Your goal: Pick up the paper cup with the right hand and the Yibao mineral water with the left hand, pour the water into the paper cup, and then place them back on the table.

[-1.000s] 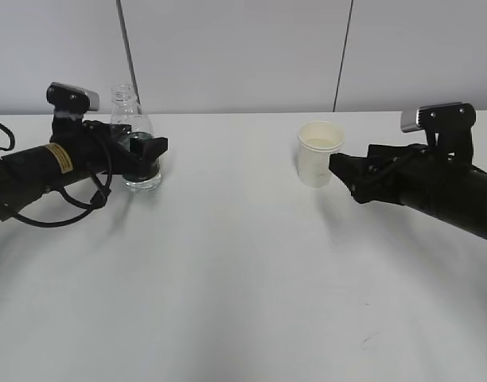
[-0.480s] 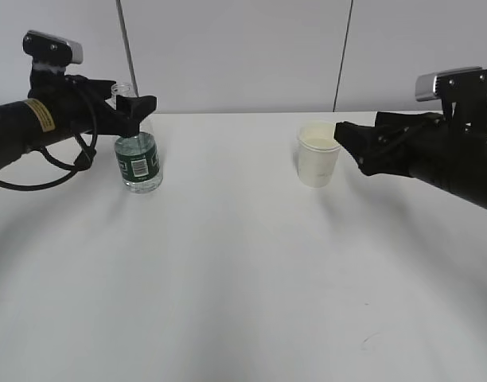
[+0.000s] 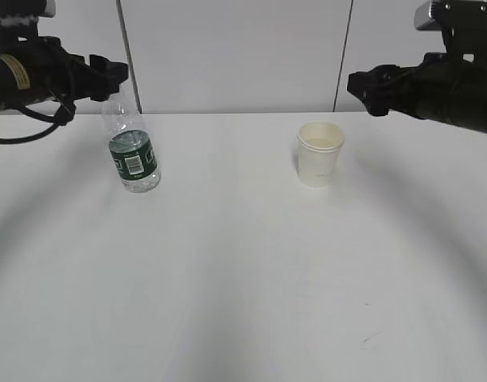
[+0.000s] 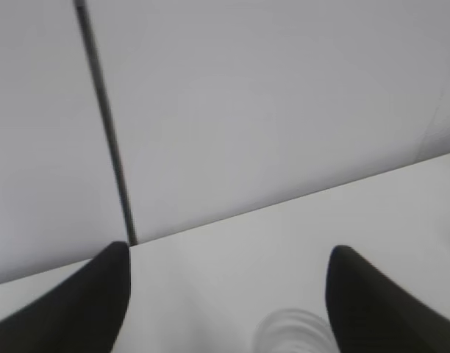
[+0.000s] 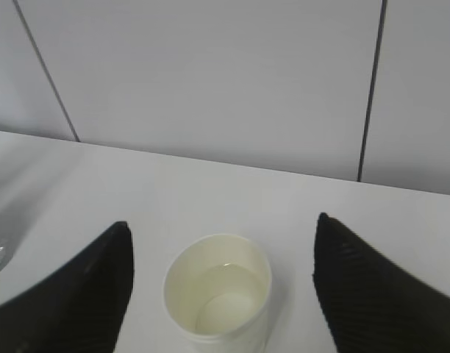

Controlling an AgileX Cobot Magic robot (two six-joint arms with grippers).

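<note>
Yibao mineral water (image 3: 134,156) and paper cup (image 3: 319,153) (holding water) stand free; both grippers, left (image 3: 108,73) and right (image 3: 363,82), spread empty.

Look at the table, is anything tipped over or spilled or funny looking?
Nothing is spilled. The one odd thing is the bottle: it leans to the left instead of standing straight, just under the left gripper. The paper cup stands upright with a little water inside, and the table around both looks dry.

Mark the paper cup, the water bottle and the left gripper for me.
paper cup (image 3: 318,163): exterior view, side wall.
water bottle (image 3: 134,162): exterior view, green label.
left gripper (image 4: 229,309): left wrist view, midway between the fingertips.
</note>
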